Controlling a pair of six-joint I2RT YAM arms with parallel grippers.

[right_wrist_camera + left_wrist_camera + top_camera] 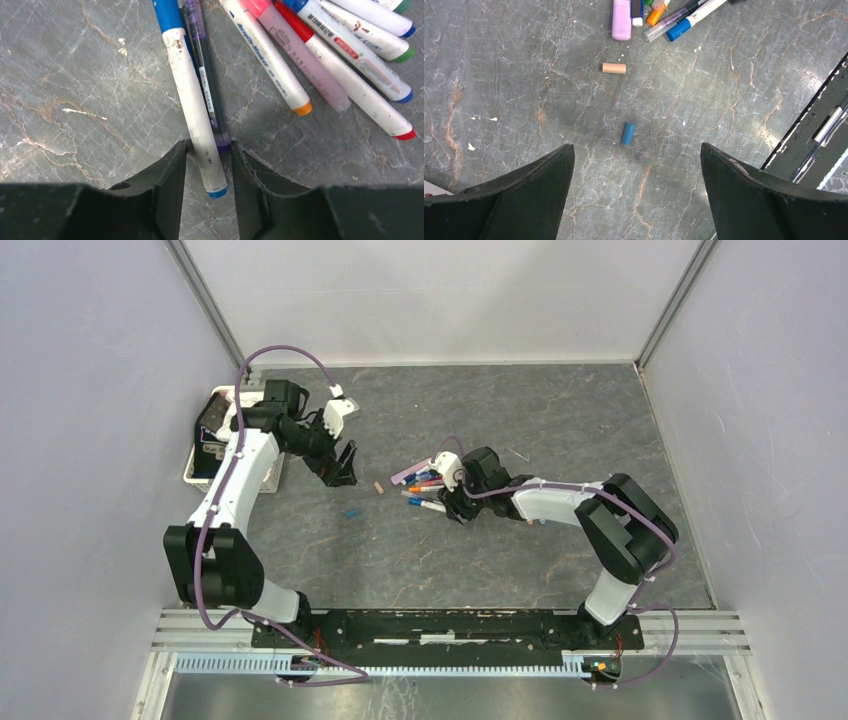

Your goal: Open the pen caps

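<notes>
Grey marbled table (560, 430) carries clustered pens (425, 483), a blue cap (628, 133), a tan cap (614, 68).

The whole table (560, 570) is being viewed from high above its near edge. It is being looked down on closely from both wrists. The pen pile (425, 488) is being shared by all three views, a loose blue cap (628, 133) by the top and left wrist views.

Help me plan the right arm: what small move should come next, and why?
Probably close the right gripper on the blue-ended white marker: its fingers flank the barrel with slim gaps left, though the purple pen lies close alongside.
</notes>
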